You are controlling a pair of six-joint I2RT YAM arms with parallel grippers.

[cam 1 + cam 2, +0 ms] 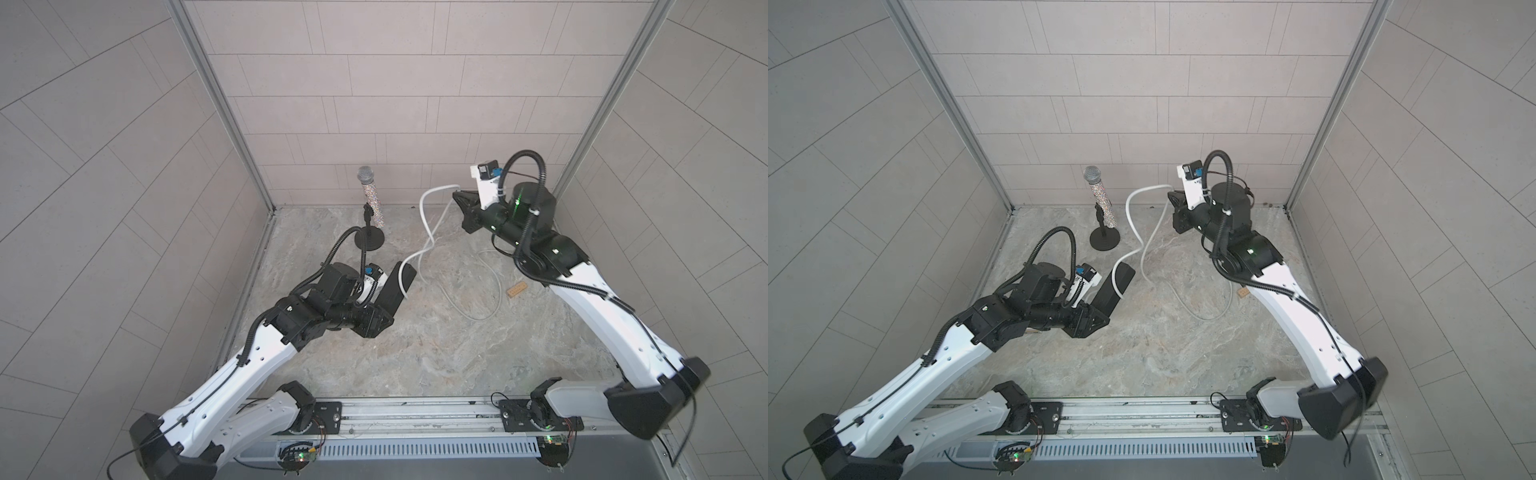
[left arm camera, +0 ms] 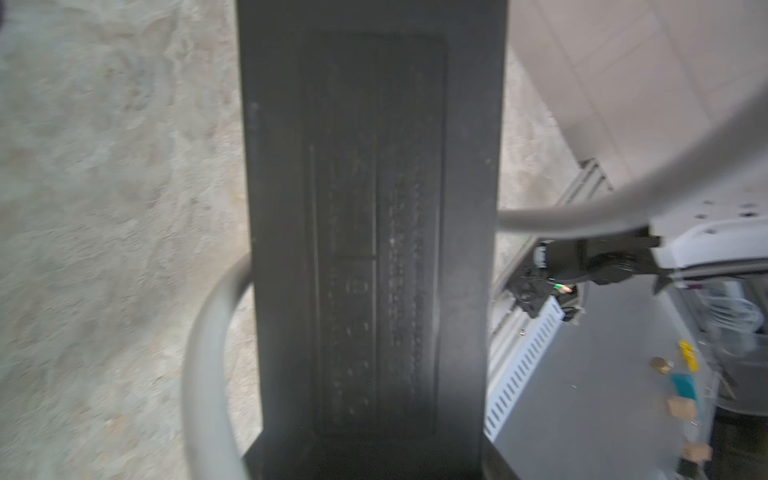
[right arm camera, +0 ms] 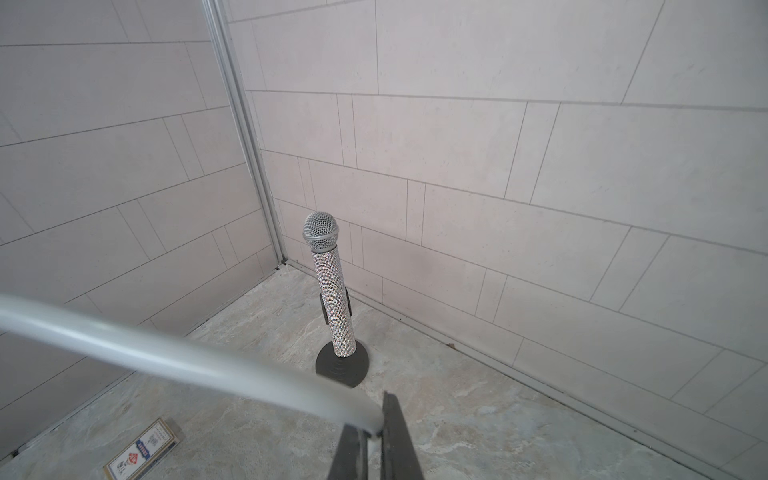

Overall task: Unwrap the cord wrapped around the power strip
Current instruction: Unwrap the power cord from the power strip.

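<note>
Left pincer (image 1: 380, 311) clenched on near end of power strip (image 1: 406, 275), holding it tilted off tabletop (image 1: 415, 361) toward 1 o'clock. My read: an anchor, so pull goes into cord, not bar. Right pincer (image 1: 457, 196) nipped tight on cord (image 1: 423, 208), raised at 1 o'clock to draw slack away. One turn crosses strip; loose loop lies at 3 o'clock. Microphone (image 1: 370, 195) at 11 o'clock, near raised cord: snag risk, I judge.
</note>
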